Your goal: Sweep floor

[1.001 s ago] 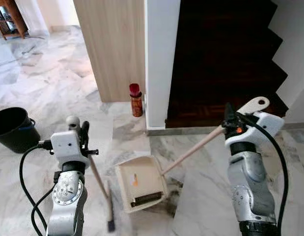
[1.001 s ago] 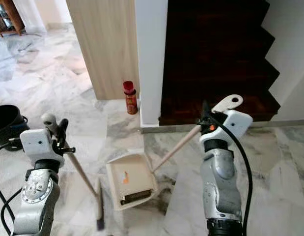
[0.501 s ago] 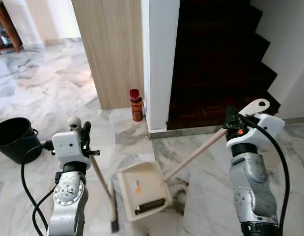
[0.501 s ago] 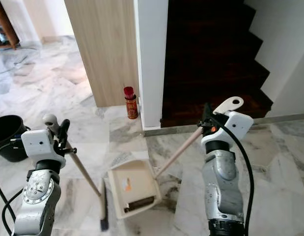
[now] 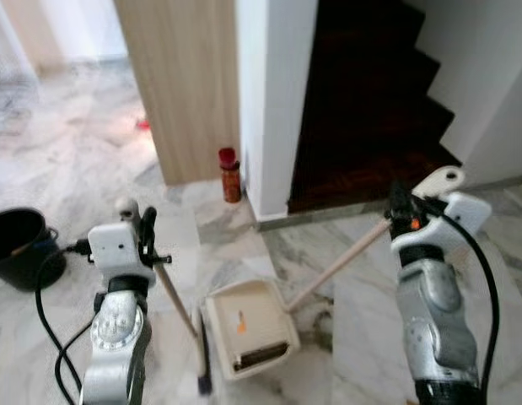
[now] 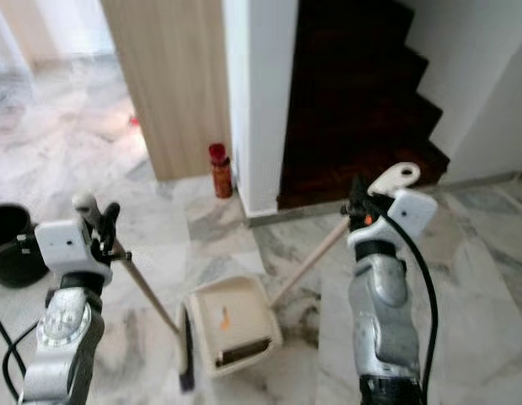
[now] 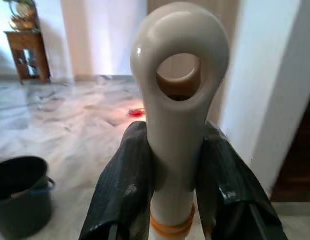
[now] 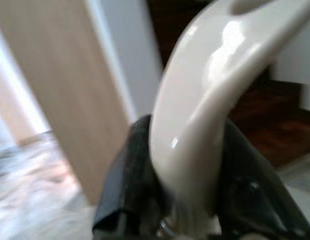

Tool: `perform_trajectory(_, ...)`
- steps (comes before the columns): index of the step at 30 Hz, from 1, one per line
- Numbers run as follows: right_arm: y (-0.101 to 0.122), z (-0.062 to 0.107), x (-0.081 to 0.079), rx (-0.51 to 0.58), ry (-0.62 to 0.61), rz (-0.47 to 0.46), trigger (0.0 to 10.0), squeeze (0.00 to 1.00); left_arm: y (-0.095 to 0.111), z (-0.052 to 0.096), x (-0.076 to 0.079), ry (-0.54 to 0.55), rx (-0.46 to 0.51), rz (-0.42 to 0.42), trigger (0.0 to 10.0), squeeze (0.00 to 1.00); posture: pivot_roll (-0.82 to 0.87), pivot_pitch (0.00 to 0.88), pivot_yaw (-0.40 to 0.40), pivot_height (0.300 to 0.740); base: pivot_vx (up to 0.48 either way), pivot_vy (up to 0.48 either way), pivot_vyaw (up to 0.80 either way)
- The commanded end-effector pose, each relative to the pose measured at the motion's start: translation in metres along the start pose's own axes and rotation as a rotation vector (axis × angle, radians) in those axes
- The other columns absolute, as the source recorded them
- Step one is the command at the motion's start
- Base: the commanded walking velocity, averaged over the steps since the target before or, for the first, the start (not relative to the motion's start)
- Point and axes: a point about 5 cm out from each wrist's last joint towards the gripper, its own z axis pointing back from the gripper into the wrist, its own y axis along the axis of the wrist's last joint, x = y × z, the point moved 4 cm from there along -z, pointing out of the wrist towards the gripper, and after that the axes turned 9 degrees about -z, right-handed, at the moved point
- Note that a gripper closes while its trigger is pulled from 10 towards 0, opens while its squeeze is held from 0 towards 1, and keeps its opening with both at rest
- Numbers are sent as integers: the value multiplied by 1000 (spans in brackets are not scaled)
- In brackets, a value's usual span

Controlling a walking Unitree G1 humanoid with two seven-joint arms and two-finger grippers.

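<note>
My left gripper point(image 5: 142, 226) is shut on the broom handle point(image 5: 172, 297), whose cream ring end point(image 7: 179, 75) sits between the black fingers point(image 7: 125, 190). The broom's dark head point(image 5: 203, 350) rests on the marble floor beside the dustpan. My right gripper point(image 5: 401, 213) is shut on the dustpan handle point(image 5: 336, 264), and its cream grip point(image 8: 210, 85) runs between the fingers point(image 8: 129, 185). The cream dustpan point(image 5: 248, 329) lies flat on the floor between my arms. A small orange scrap point(image 5: 239, 320) and a dark, straight-edged strip lie inside it.
A black bucket point(image 5: 16, 245) stands on the floor at my left. A red spray can point(image 5: 230, 175) stands by the white pillar point(image 5: 273, 101). Dark wooden stairs point(image 5: 370, 101) rise behind it, beside a wood panel point(image 5: 189, 76). Open marble floor lies to the left.
The whole view has shifted and blurred, so the camera moved. Both grippers keep their hold, and broom and dustpan stay in the same place between my arms.
</note>
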Motion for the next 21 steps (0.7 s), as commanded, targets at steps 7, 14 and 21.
perform_trajectory(7,20,-4,-4,75,17,-38,10000,0,14,-2,-1,9,49,-10,10000,0,-13,67,8,740,0,480,0)
perform_trajectory(14,20,-4,-8,71,29,-43,10000,0,15,-3,-2,11,52,-13,10000,0,-13,82,9,740,0,480,0)
perform_trajectory(21,23,-5,-6,74,31,-47,10000,0,16,-5,-3,8,53,-20,10000,0,-10,109,19,740,0,480,0)
